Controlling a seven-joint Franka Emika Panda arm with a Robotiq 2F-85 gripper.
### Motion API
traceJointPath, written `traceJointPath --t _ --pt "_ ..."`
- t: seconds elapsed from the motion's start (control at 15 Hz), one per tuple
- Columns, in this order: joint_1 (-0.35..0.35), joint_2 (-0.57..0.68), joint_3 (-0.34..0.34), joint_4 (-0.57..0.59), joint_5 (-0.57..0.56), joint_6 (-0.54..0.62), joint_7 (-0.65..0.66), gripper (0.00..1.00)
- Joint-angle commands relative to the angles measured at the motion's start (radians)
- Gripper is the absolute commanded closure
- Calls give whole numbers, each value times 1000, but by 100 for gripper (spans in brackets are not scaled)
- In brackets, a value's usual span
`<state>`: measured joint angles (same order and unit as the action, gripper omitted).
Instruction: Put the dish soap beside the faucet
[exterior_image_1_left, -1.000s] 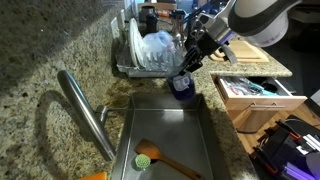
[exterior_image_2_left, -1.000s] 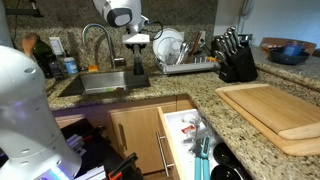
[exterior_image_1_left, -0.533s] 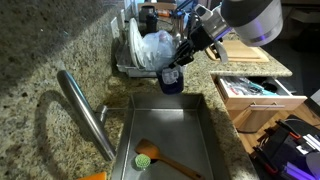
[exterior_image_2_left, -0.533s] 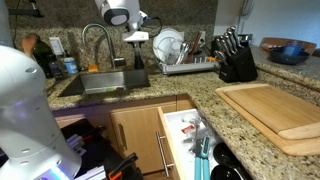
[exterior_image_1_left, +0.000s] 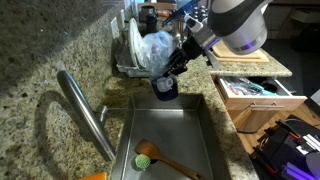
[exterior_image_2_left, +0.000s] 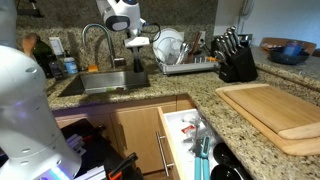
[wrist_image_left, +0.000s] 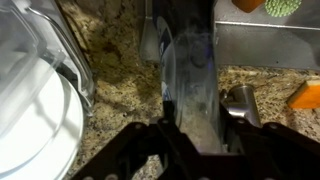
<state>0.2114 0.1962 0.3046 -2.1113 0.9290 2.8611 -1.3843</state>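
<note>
The dish soap (exterior_image_1_left: 164, 88) is gripped between the closed fingers of the gripper (exterior_image_1_left: 169, 77). It is held over the far rim of the sink (exterior_image_1_left: 207, 130), just beside the dish rack (exterior_image_1_left: 128, 68) and near the faucet (exterior_image_1_left: 85, 112). A wooden spoon (exterior_image_1_left: 175, 163) and a green scrubber (exterior_image_1_left: 145, 158) lie in the sink. A white plate (exterior_image_1_left: 133, 42) stands in the rack.

Blurred dish soap (wrist_image_left: 190, 80) in the claw (wrist_image_left: 195, 142), white dishes (wrist_image_left: 35, 110) left, granite counter (wrist_image_left: 112, 58) beneath
</note>
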Motion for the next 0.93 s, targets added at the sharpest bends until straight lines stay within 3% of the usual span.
traceJointPath --t 0.0,0.2,0.27,0.8,0.87 --pt "0 29 14 33 14 1 -45 58" --pt "0 84 36 104 27 3 -94 58" --pt "0 88 36 110 27 3 -96 83" --pt "-31 259 154 359 145 1 -290 83" --pt "-3 216 110 267 88 1 -212 83"
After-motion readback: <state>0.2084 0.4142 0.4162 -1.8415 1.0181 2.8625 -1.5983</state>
